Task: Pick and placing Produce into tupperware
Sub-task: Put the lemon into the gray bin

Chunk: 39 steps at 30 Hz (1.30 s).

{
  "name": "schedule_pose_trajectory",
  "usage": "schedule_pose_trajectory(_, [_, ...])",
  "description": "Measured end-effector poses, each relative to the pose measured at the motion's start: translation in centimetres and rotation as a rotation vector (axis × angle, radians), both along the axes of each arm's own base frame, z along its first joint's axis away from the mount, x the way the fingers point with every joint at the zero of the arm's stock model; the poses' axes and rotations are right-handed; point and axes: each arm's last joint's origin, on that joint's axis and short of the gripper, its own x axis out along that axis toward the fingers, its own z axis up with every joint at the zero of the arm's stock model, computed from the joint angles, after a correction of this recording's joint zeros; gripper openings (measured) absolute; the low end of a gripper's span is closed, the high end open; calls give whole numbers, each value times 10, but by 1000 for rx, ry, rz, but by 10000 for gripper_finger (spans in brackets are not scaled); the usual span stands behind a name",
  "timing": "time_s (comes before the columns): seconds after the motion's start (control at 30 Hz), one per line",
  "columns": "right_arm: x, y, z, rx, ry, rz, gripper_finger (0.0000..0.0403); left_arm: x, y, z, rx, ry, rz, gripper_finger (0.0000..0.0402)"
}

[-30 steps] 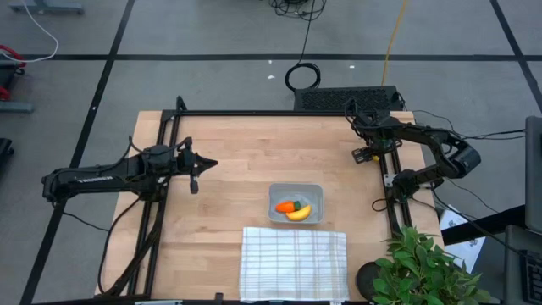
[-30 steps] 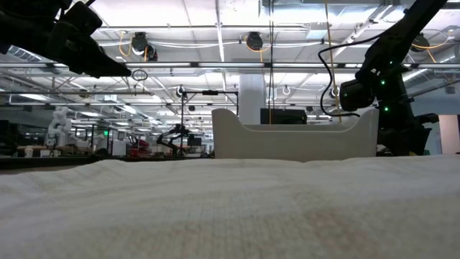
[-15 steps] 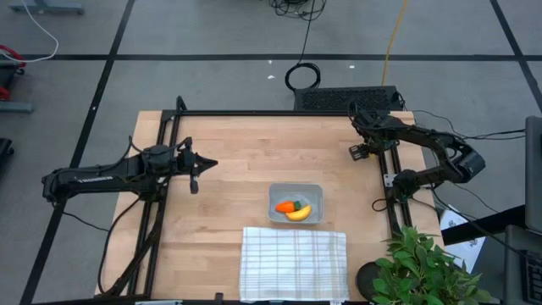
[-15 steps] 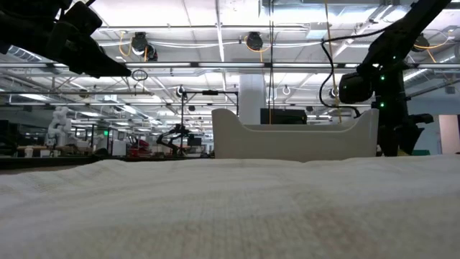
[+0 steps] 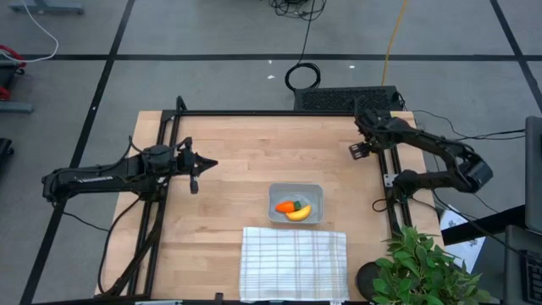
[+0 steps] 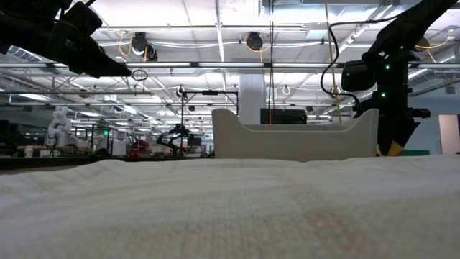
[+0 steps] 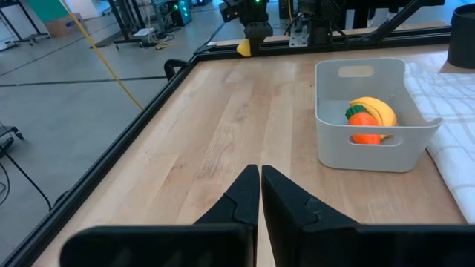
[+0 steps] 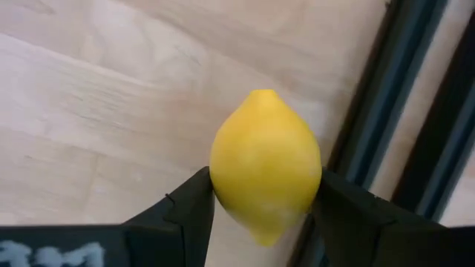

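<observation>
Altogether three pieces of produce show. Two lie in the tupperware [image 5: 295,203], which stands on the wooden table [image 5: 246,148] just beyond the white grid-striped cloth [image 5: 294,263]: one orange carrot [image 5: 287,206] with a green top, and one yellow banana [image 5: 299,213] touching it. The third, a yellow lemon [image 8: 265,162], is pinched between the fingers of the right gripper [image 8: 263,196], close to the dark frame rail at the table's far right edge.

From above, the right gripper [image 5: 359,150] hides that lemon entirely. In the left wrist view it is only a small yellow spot [image 7: 244,48] under the distant arm. In the low view, a yellow patch [image 6: 393,148] beside the arm is probably the same fruit, though the cloth hides its lower part.

The left gripper [image 5: 196,174] hangs over the bare left part of the table, well apart from the tupperware, its two fingers [image 7: 241,196] pressed together with nothing between them.

In the low view the cloth fills the foreground and the tub's contents are out of sight. A potted plant [image 5: 428,271] is partly cut off at the near right corner.
</observation>
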Motion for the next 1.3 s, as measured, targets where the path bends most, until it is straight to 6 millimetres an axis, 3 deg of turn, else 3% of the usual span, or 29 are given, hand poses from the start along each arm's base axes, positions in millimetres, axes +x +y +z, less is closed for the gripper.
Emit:
schedule_pose_trajectory(0.7, [27, 13, 14, -101, -147, 232, 186, 0, 0, 1, -13, -18, 5, 21])
schedule_pose_trajectory(1.07, [70, 21, 48, -222, -394, 475, 186, 0, 0, 1, -15, -19, 5, 21])
schedule_pose_trajectory(1.3, [89, 30, 60, -305, -490, 601, 186, 0, 0, 1, -17, -16, 6, 21])
